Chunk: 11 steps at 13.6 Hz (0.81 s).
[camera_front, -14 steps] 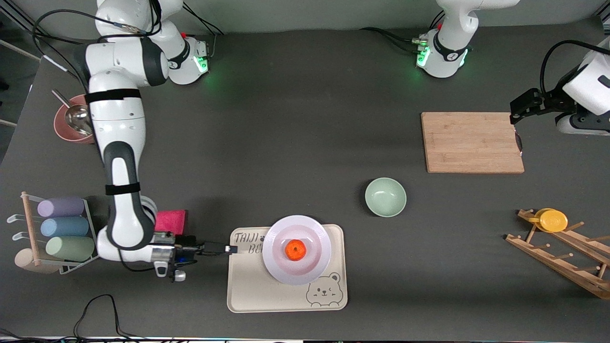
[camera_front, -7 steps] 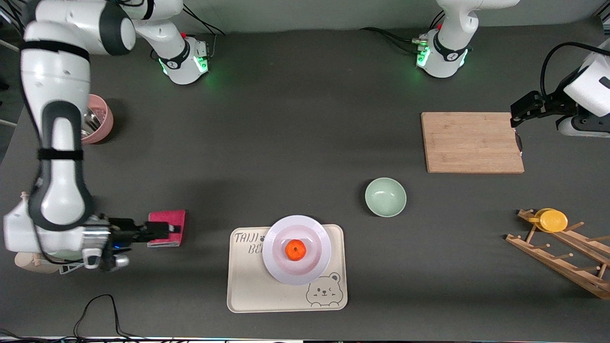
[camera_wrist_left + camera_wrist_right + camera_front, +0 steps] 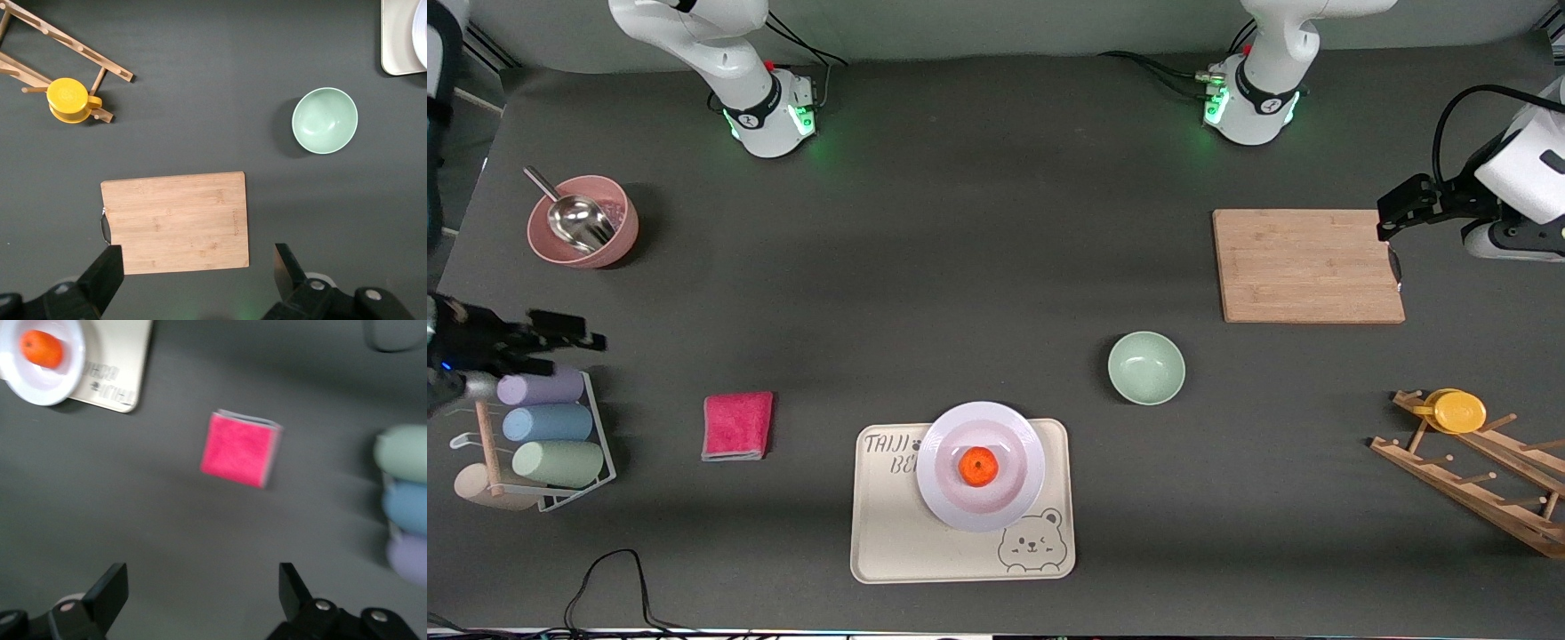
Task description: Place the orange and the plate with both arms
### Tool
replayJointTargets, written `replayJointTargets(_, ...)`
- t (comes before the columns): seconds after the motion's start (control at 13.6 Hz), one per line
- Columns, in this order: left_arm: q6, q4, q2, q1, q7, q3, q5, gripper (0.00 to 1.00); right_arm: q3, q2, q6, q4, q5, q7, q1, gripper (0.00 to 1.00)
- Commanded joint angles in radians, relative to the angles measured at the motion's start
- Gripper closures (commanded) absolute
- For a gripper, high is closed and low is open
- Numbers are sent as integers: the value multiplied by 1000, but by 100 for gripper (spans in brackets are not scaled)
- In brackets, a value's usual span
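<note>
Right gripper (image 3: 560,331), fingers spread wide and empty, now hangs at the right arm's end of the table, over the rack of pastel cups (image 3: 551,425); half a second earlier it was lower in the front view, over the pink cloth (image 3: 737,426), and a second ago it reached toward the cream bear tray (image 3: 889,542). With the arm drawn away, the pink bowl (image 3: 583,221) holding a metal scoop (image 3: 569,213) is fully exposed. Left gripper (image 3: 1392,212), likewise open and empty as its wrist view shows (image 3: 193,273), waits above the edge of the wooden cutting board (image 3: 1307,265), essentially unchanged. The orange (image 3: 979,466) sits in the centre of the plate (image 3: 1009,498), which rests on the bear tray, both unmoved; the right wrist view shows the same pairing (image 3: 41,348). The pale green bowl (image 3: 1146,367) and the yellow cup (image 3: 1456,411) on the wooden peg rack (image 3: 1485,489) also keep their positions.
</note>
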Motion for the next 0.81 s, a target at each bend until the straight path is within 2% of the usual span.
replayJointTargets(0.0,-4,-6,-4,-4,4,2,4,0,86,-122,-32,-69,-106,115,-39,0)
replayJointTargets(0.37,-4,-6,-3,-4,4,3,8,0,182,-194,-76,-69,-217,328,-44,0)
replayJointTargets(0.73,-6,-6,-3,-4,4,3,11,0,177,-194,-74,-72,-229,341,-32,0)
